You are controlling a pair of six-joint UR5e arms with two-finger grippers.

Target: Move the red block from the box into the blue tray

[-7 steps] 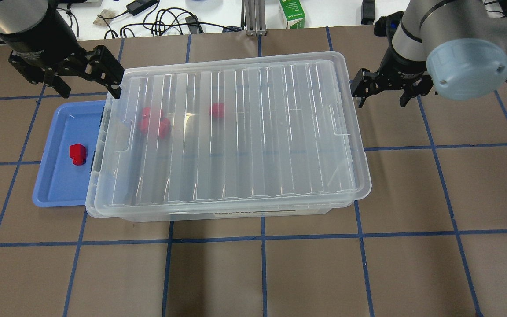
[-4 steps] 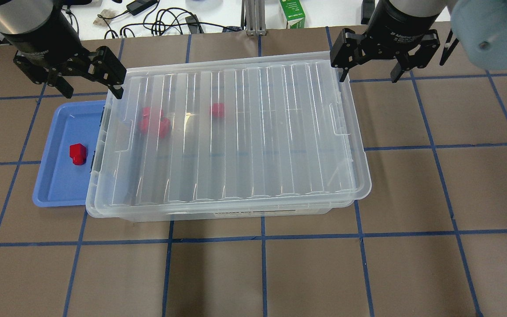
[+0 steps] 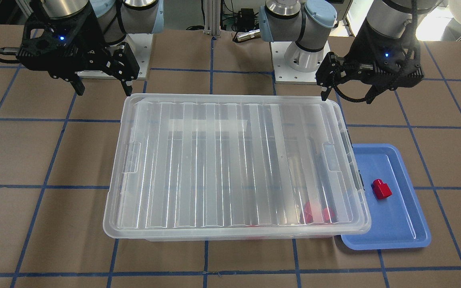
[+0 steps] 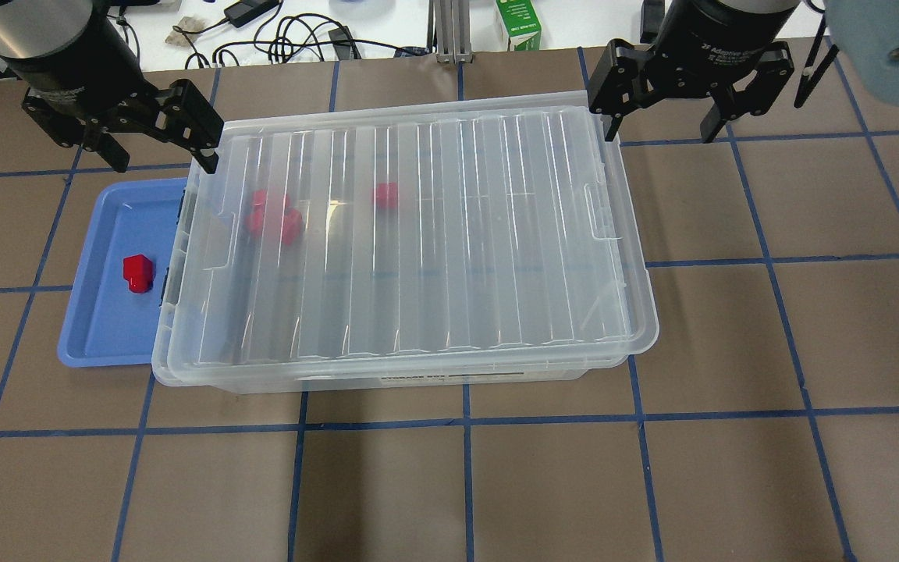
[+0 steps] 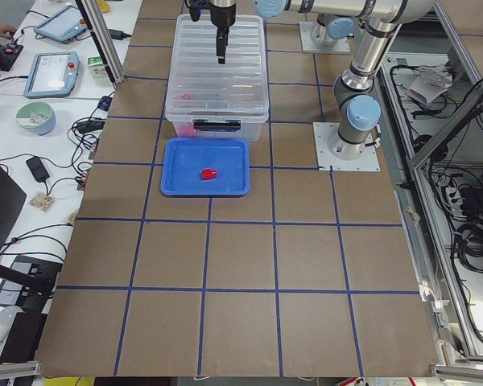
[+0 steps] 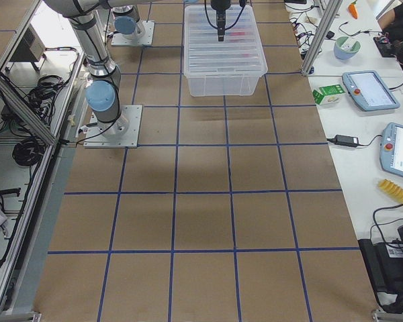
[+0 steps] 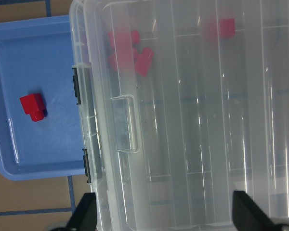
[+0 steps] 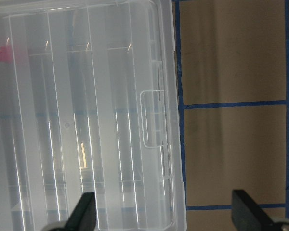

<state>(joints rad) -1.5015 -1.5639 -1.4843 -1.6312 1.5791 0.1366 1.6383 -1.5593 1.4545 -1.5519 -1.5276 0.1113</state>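
— What's the surface?

— A brown table [image 4: 769, 351] gridded with blue tape [image 4: 808, 261]. Cables [image 4: 293, 39] and a green carton [image 4: 518, 27] sit on the white bench [image 4: 574, 23] past its far edge. The box [image 4: 325, 381] lies lengthwise across the middle with its ribbed lid [image 4: 434, 250] on.

— And the red block [image 4: 137, 273]?

— It lies flat in the blue tray [image 4: 102, 336], toward the tray's right side, with its stub pointing to the near edge (as seen from overhead). The tray sits at the box's left end. The lid's rim overhangs the tray's right edge, and I cannot tell whether tray and box touch.

— Anything inside the box?

— Through the lid, three red blocks [image 4: 274, 218] are bunched together in the far left part. A single red block [image 4: 385, 195] lies a little to their right, apart from them.

— The claws?

— The left gripper [image 4: 165, 164] hangs above the box's left end with its fingers spread wide, holding nothing. Its wrist camera looks down on the lid and the tray together. The right gripper [image 4: 661, 134] hangs above the box's right end, equally spread and holding nothing. Its camera sees the lid's right edge and the table beside it.
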